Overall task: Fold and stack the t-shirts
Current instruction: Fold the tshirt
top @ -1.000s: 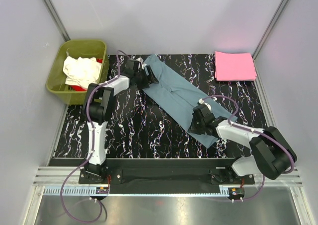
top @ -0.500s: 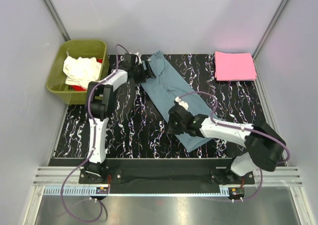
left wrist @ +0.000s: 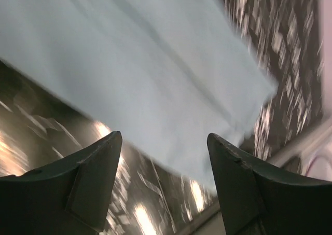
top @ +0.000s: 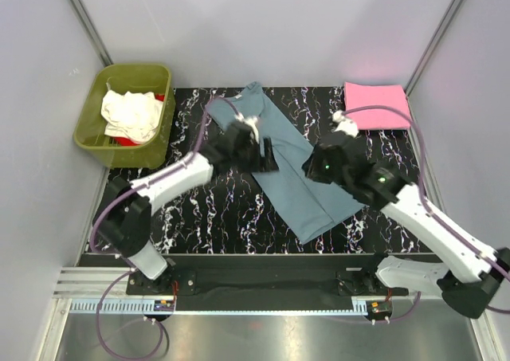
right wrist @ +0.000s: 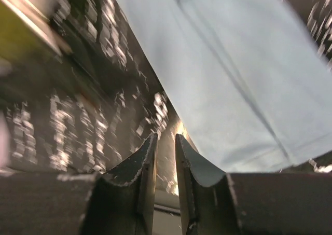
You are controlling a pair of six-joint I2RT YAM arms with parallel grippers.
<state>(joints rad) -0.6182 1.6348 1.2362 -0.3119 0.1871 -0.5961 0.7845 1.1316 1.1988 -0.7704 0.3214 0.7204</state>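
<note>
The blue-grey t-shirt (top: 291, 166) lies flat as a long folded strip, running diagonally from the back middle to the front right of the table. My left gripper (top: 263, 154) hovers over its left edge, open and empty; the left wrist view (left wrist: 163, 136) shows the shirt (left wrist: 155, 74) beyond its tips. My right gripper (top: 317, 168) is above the shirt's right edge, its fingers almost together with nothing between them (right wrist: 166, 136), and the shirt (right wrist: 244, 74) lies ahead. The pink t-shirt (top: 376, 106) lies folded at the back right. The cream-white t-shirt (top: 129, 112) and the red one (top: 126, 141) are in the tub.
The olive-green tub (top: 163, 86) stands on the table's back left corner. The black marbled table (top: 207, 209) is bordered by grey walls, with a metal rail along the near edge.
My left gripper has left the shirt's far corner and come toward the middle. My right gripper has risen off the shirt's near end. The shirt lies released.
</note>
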